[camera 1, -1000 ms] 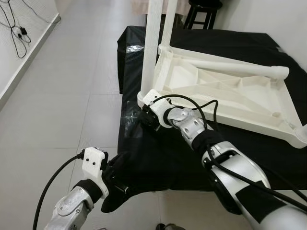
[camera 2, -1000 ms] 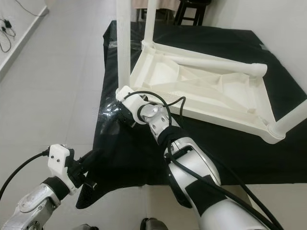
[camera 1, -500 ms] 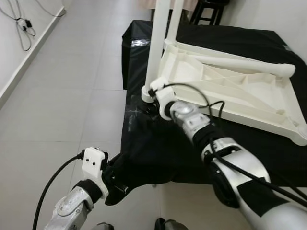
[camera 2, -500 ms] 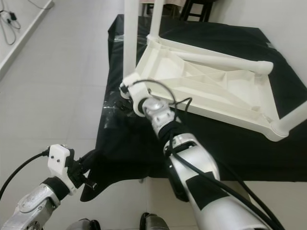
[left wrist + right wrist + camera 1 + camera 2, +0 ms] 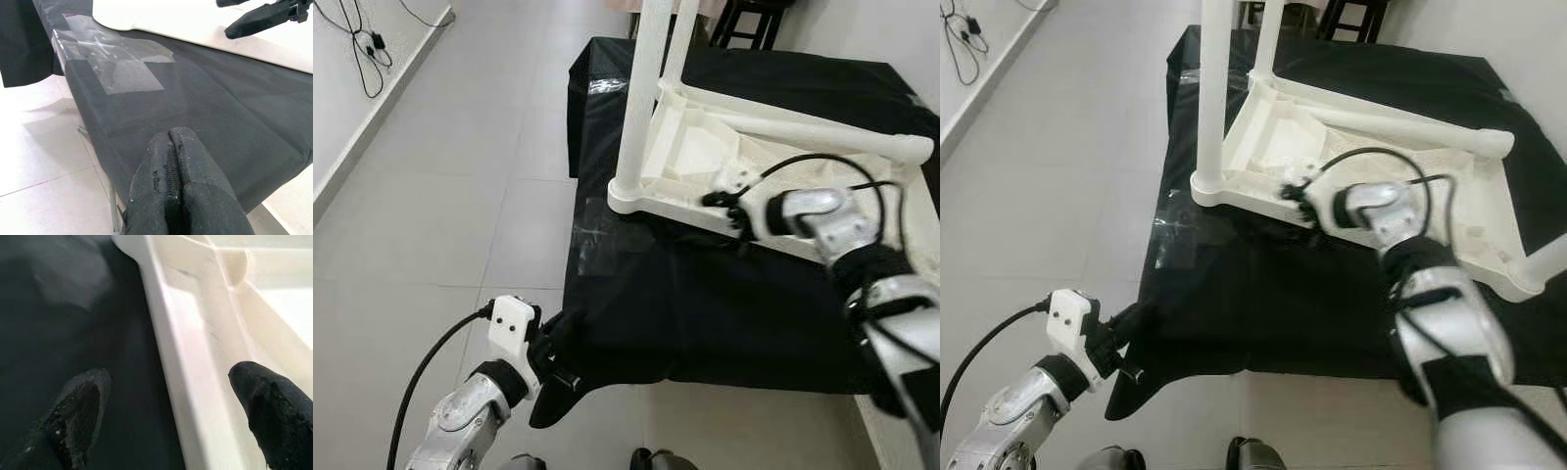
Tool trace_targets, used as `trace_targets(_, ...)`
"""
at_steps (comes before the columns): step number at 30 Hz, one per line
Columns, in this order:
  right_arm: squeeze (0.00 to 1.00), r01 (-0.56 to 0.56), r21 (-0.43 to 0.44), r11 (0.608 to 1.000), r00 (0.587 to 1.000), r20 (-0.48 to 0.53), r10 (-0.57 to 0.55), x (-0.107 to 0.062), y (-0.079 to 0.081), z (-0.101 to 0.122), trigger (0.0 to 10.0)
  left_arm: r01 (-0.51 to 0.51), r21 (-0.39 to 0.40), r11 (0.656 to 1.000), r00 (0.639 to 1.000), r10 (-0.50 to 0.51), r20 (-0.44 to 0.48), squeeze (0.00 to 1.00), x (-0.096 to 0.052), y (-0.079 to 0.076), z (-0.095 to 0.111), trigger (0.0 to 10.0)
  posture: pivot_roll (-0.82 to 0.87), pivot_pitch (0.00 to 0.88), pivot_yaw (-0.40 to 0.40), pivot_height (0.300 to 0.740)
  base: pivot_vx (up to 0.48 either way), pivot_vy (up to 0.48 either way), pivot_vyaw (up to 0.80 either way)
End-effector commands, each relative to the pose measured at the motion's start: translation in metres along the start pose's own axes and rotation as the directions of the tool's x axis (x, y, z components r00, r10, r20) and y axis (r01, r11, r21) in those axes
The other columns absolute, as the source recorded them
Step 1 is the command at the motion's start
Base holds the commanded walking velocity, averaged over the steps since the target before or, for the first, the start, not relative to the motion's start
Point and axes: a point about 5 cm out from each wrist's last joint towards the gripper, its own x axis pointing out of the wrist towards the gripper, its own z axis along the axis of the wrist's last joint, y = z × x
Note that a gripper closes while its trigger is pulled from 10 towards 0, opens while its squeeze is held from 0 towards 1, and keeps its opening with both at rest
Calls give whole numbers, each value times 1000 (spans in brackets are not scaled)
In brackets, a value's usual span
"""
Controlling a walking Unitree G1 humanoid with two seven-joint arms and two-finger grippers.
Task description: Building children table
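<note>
While one white plastic children's table (image 5: 783, 166) lies upside down on the black-draped bench (image 5: 705, 304), two of its legs stand upright at the corners nearest the tiled floor (image 5: 460, 176): one leg (image 5: 641, 98) at the near corner and a second leg (image 5: 677, 39) just behind it. A third leg (image 5: 832, 137) lies flat across the ribbed underside, and a fourth tube (image 5: 1542, 262) juts from the near right corner in the right eye view. The right gripper (image 5: 729, 201) sits at the table's near rim, its two fingers (image 5: 80, 416) spread, one over the black cloth beside the rim and the other above the white rim itself, neither clamping it. The left gripper (image 5: 553, 343) hangs low off the bench's corner nearest the robot, its fingers (image 5: 171, 191) pressed together on nothing, tips close to the cloth's hanging edge. Clear tape patches (image 5: 112, 58) lie on the cloth near the table's standing corner. Beyond the bench stands one dark stool (image 5: 754, 20), and cables (image 5: 357, 49) trail along the wall across the floor.
</note>
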Motion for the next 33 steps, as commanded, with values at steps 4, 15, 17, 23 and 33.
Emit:
trace_targets(4,0,0,-56,998,980,-196,-11,-21,-7,-30,10000,3,18,1000,1000,-3,-24,0,-2,0,-5,10000,28,90,-113,740,0,0,0)
trace_targets(15,0,-217,33,976,976,15,217,-48,-4,-23,10000,19,29,999,1000,-18,-24,0,-1,2,-5,10000,-2,83,-95,740,0,-325,0)
trace_targets(17,0,-265,22,964,962,75,263,-49,-1,-16,10000,22,21,1000,999,-22,-23,0,-1,2,-5,10000,-2,81,-89,740,0,-454,0)
trace_targets(23,0,-283,-15,959,959,-15,283,-47,4,-23,10000,27,27,999,999,-26,-31,0,0,3,-6,10000,1,79,-84,740,0,-454,0)
trace_targets(33,0,-401,-43,915,902,-192,386,-41,29,-42,10000,-12,22,1000,1000,13,-22,0,0,8,-6,10000,19,81,-85,740,0,-45,0)
